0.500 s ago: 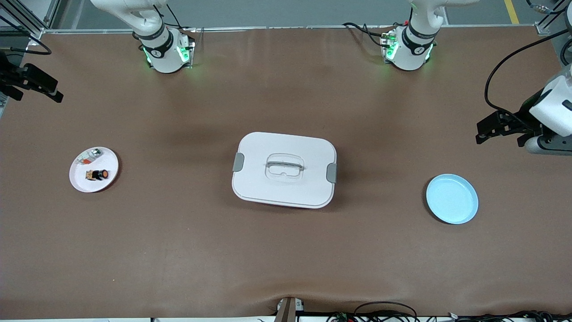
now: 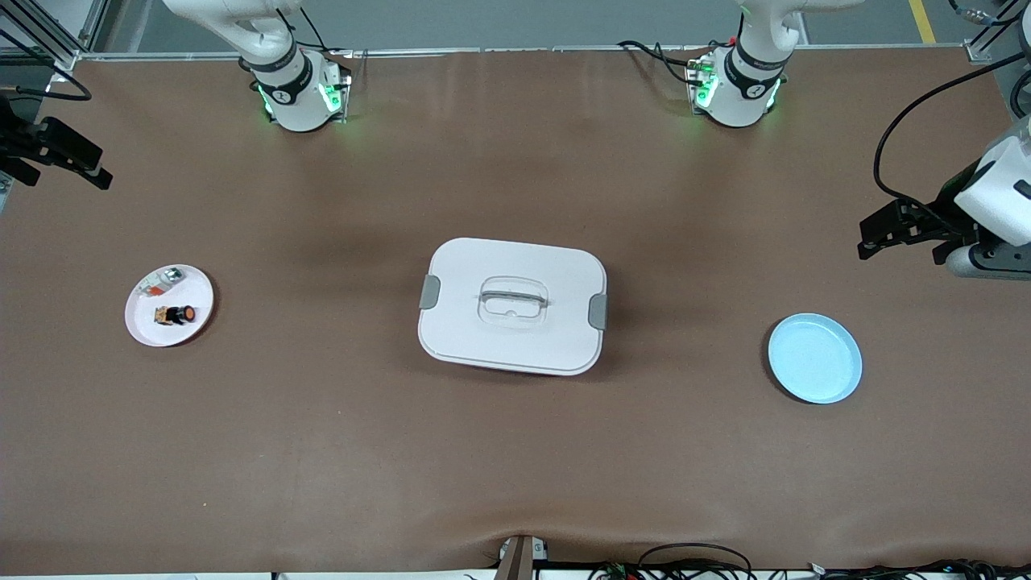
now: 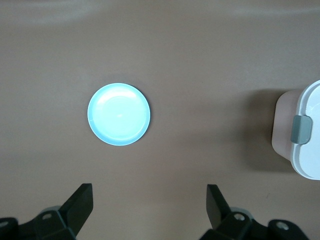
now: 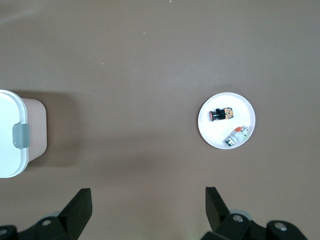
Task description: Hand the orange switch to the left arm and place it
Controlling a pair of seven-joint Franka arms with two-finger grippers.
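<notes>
Orange switch [image 2: 176, 314] lies on white plate [image 2: 145, 329], untouched.

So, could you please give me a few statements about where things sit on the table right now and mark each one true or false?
1. The orange switch lies on the white plate toward the right arm's end of the table. True.
2. The box stands with its lid off. False: the lid is on, with its grey latches at both ends.
3. The blue plate holds the silver-and-clear part. False: the blue plate is bare; that part lies on the white plate beside the switch.
4. The right gripper is open and holds nothing. True.
5. The left gripper is shut on the switch. False: it is open and holds nothing, up in the air at the left arm's end of the table.
</notes>
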